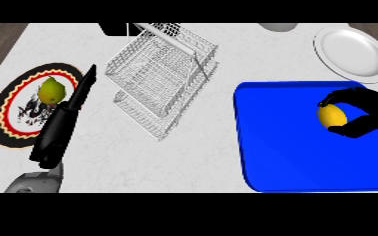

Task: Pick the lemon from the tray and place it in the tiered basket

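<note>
One right hand [359, 111], fingers curled round lemon [331, 116] over tray [284, 145].

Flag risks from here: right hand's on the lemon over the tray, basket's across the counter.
1. The right hand curls around the lemon at the blue tray's far right; the tiered basket sits well left, so the carry is long.
2. The basket's wire rims could catch the lemon on lowering.
3. The open left hand lies beside the basket, possibly obstructing.
</note>
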You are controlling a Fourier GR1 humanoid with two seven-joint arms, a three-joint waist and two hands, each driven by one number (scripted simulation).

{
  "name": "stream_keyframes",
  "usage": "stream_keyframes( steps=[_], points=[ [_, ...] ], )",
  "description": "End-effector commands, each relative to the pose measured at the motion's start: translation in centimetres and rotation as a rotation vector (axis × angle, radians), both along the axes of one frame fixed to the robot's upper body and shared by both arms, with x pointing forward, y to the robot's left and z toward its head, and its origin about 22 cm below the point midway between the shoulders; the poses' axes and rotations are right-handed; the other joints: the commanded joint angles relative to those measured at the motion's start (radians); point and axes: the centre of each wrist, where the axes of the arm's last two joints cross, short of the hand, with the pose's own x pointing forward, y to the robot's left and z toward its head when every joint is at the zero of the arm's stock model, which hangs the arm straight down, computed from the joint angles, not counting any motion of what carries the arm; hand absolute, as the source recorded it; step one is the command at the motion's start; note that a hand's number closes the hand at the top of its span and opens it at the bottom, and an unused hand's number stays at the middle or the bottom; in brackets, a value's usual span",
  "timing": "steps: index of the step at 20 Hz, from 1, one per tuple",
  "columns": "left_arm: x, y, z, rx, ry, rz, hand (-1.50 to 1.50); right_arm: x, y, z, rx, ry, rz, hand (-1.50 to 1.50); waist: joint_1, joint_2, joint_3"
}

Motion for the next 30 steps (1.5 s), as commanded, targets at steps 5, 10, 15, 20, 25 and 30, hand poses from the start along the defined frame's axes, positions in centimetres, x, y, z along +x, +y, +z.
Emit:
stream_keyframes(
  steps=[5, 10, 15, 20, 25, 30],
  points=[
    [0.0, -1.4, -0.6, -0.003, 0.023, -0.001, 0.0, 0.2, 0.9, 0.8, 0.026, -0.17, -0.023, 1.5, -0.001, 0.003, 0.007],
    [-0.8, 1.8, -0.9, 0.005, 0.02, 0.039, 0.0, -0.7, 2.3, 1.1, -0.358, -0.224, -0.181, 1.5, -0.034, -0.017, 0.001],
    [-0.9, 2.4, -1.1, 0.006, 0.044, 0.091, 0.0, -2.3, 2.1, 2.4, -0.733, -0.305, -0.314, 1.5, -0.101, -0.042, -0.007],
    [-1.8, 2.7, -1.7, 0.021, 0.053, 0.105, 0.0, -3.1, 8.5, 3.1, -0.691, -0.447, -0.397, 1.5, -0.11, -0.043, -0.003],
    [-1.5, 3.2, -0.9, 0.015, 0.043, 0.128, 0.0, -4.7, 13.8, 7.7, -0.438, -0.586, -0.494, 1.5, -0.124, -0.045, 0.0],
    [-1.8, 2.8, -0.3, -0.012, 0.044, 0.079, 0.0, -9.3, 18.4, 14.7, -0.484, -0.757, -0.437, 1.5, -0.078, -0.032, 0.001]
  ],
)
